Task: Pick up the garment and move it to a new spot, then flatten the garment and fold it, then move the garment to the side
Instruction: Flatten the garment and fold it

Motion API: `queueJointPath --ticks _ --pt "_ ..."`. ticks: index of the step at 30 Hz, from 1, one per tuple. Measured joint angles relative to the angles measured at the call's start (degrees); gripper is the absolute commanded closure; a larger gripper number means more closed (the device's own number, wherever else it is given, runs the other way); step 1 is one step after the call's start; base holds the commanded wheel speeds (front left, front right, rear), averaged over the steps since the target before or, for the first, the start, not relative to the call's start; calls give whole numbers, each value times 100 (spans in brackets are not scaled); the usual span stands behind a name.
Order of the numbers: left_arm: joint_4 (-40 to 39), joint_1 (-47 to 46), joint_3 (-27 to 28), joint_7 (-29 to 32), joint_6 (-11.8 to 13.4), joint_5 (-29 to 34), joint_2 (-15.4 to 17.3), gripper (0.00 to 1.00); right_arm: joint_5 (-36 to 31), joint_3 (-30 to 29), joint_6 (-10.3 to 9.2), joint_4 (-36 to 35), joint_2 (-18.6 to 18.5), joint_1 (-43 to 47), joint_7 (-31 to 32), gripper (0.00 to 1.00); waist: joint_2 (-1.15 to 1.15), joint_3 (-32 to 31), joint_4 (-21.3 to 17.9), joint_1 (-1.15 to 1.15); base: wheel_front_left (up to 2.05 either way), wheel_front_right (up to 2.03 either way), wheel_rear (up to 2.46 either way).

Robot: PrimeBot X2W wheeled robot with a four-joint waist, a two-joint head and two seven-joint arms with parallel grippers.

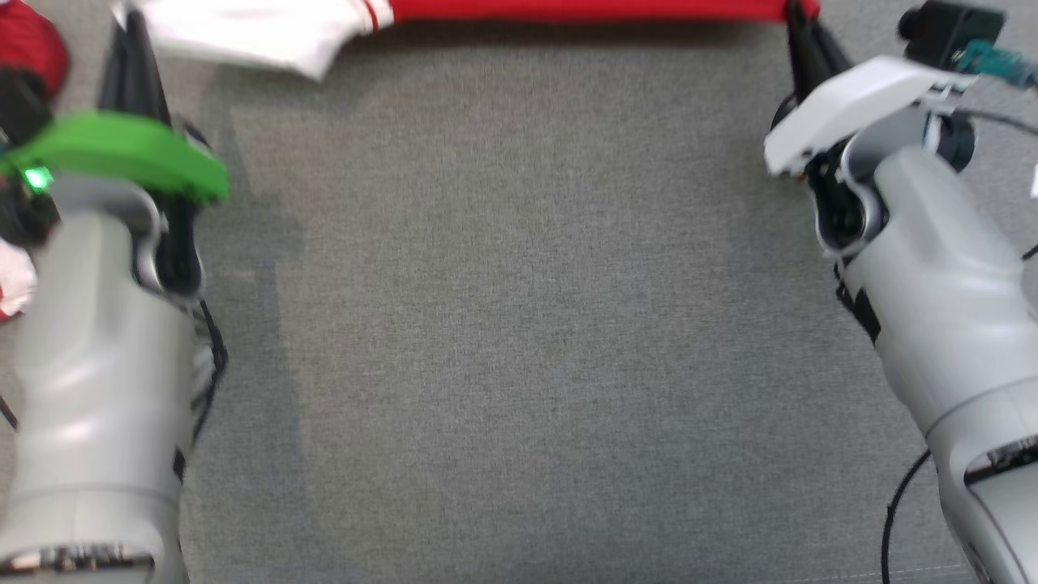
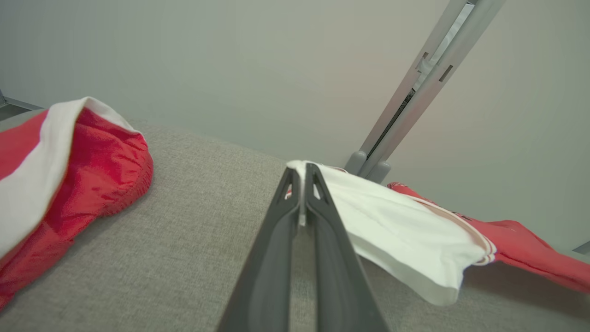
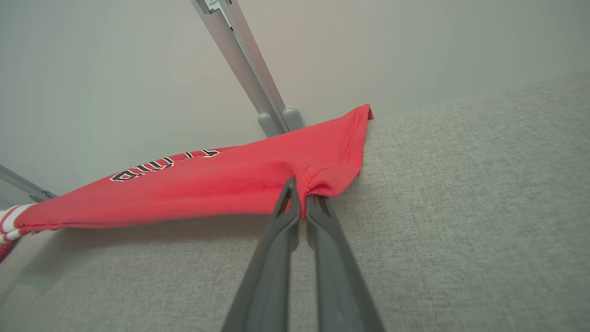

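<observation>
The garment (image 1: 568,10) is a red shirt with a white sleeve, stretched along the top edge of the head view, lifted a little off the grey cloth surface. My left gripper (image 1: 130,24) is shut on the white sleeve (image 2: 392,226), pinching its corner between the fingertips in the left wrist view. My right gripper (image 1: 799,16) is shut on the red hem (image 3: 318,180), which bunches at the tips in the right wrist view; black and white lettering (image 3: 161,163) shows on the red cloth. Most of the garment lies beyond the top of the head view.
A second red and white garment (image 2: 64,170) lies heaped at the left, also at the head view's left edge (image 1: 24,49). A grey metal post (image 2: 415,87) rises behind the surface. The grey cloth surface (image 1: 519,324) spreads wide between my two arms.
</observation>
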Motion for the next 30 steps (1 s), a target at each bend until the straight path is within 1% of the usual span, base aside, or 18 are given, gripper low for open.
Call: queueJointPath --ticks 3,6,10,14,16,22,25,30 --pt "-135 681 -220 1 -3 -270 58 100 223 438 0 -142 -136 385 165 100 0 -305 -3 0 0 0 0" --pt "-314 1280 -515 1 -8 -449 235 100 492 847 0 -393 -346 756 303 100 0 -612 7 0 0 0 0" --pt "-628 1893 -847 31 -9 -724 426 100 877 1305 1 -668 -737 1269 425 100 0 -1010 47 0 0 0 0" --pt "-1132 2424 -1351 324 -9 -1014 625 100 1159 1690 1 -828 -1126 1697 555 100 0 -1378 125 0 0 0 0" --pt "-1503 2711 -1701 509 -9 -1132 766 100 1295 1872 1 -909 -1268 1867 646 100 0 -1536 169 0 0 0 0" --pt "-2630 3532 -2391 964 -9 -1637 1497 100 1649 2487 0 -1296 -1705 2297 1009 100 0 -1980 293 0 0 0 0" --pt "-3022 3815 -2492 1107 -9 -1741 1831 100 1876 2749 0 -1596 -1986 2501 1232 100 0 -2161 337 -1 0 0 0" --pt "-3718 4349 -2711 1390 -9 -1973 2296 100 2250 3200 0 -2153 -2455 2894 1657 100 0 -2438 387 0 0 0 0"
